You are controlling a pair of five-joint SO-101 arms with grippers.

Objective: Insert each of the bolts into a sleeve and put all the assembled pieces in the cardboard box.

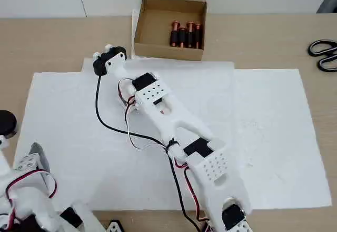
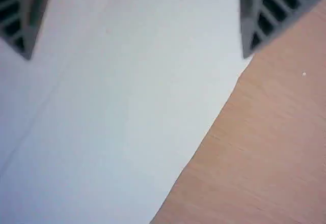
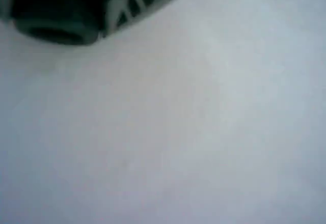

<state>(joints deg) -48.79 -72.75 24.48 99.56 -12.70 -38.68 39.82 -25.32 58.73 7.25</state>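
At the far edge of the table (image 1: pixel 52 42) you have the cardboard box (image 1: pixel 168 51), and four assembled pieces (image 1: pixel 185 34) lie side by side inside it, toward its right half. They look copper-coloured with dark bands. A white paper sheet (image 1: pixel 263 137) covers most of the table in front of the box.

Your right arm stretches diagonally across the sheet from the near edge. The right gripper (image 1: pixel 108 58) sits over the sheet's far left corner, near the box's front left corner. It is closed on a sleeve. Its wrist view gives you blank white paper beneath a dark, blurred sleeve held in the gripper.

Your left arm is folded at the near left corner of the table. The left gripper (image 2: pixel 136 56) has its fingers (image 2: pixel 265 10) spread wide apart with nothing between them. It hangs over the spot where the sheet's edge meets bare wood.

A pair of scissors (image 1: pixel 324 54) lies at the table's right edge, well apart from everything else.
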